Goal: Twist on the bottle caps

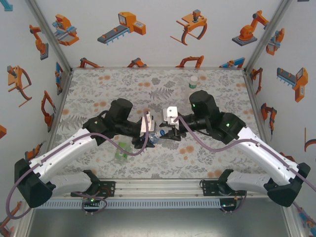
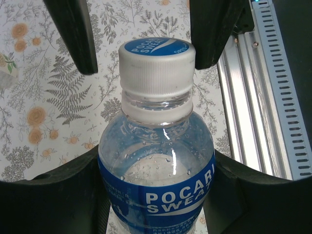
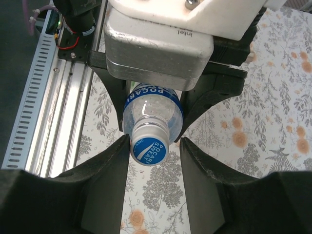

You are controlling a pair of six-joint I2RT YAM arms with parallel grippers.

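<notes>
Grey floral cloth is seen from above covering the table (image 1: 94, 89). At its middle the left gripper (image 1: 151, 129) and right gripper (image 1: 167, 129) are set facing each other with the blue-labelled bottle (image 1: 159, 134) held between them, off the cloth. A green-labelled bottle (image 1: 121, 152) is laid on its side nearer the front, and a slimmer bottle (image 1: 193, 82) is stood upright near the far edge.

From the left wrist, the blue-labelled bottle (image 2: 156, 170) is seen clamped at its label between the left gripper's fingers (image 2: 58, 195), with the white cap (image 2: 157, 63) seated on its neck. One right finger (image 2: 214, 29) is at the cap's edge, while the other is held apart.

From the right wrist, the right gripper (image 3: 156, 144) is seen narrowly spread around the white cap (image 3: 150, 145), not yet pinching it.
</notes>
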